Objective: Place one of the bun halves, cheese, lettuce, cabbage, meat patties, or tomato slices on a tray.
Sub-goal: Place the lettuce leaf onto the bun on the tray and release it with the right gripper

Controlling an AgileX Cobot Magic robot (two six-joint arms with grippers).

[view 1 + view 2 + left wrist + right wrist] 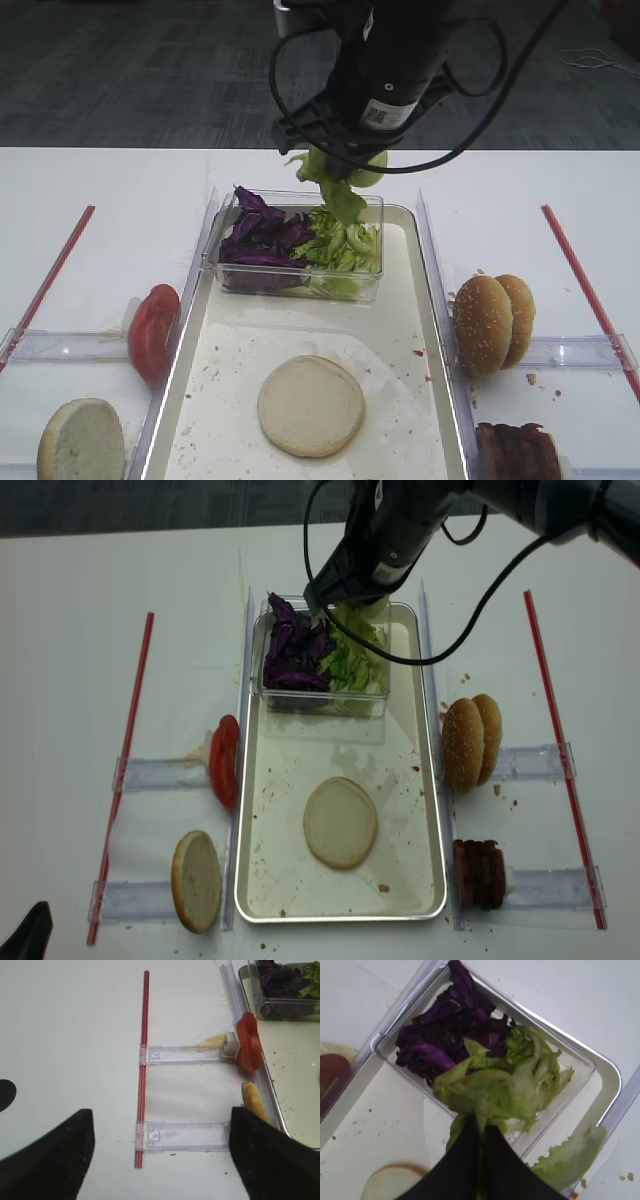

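— One leaf of lettuce (490, 1092) is hanging from the right pincer (481, 1135), whose jaws are clamped together on its stem, directly above the tub (372, 205) at the far end of the tray (415, 400).

— What is sitting below it?

— More lettuce and the cabbage (262, 240) are filling that tub, and a bun half (311, 405) is lying cut face up on the near part of the tray.

— So how should it be going about this?

— I judge it is carrying the leaf clear of the tub wall, so it should be keeping height while travelling toward the bun, then lowering close before letting go, since a limp leaf drifts. Another leaf (572, 1157) is hanging from the right pincer too.

— And the left pincer (160, 1152)?

— It is hovering over the bench (75, 1035) beside the tomato (248, 1042), jaws standing apart, holding nothing.
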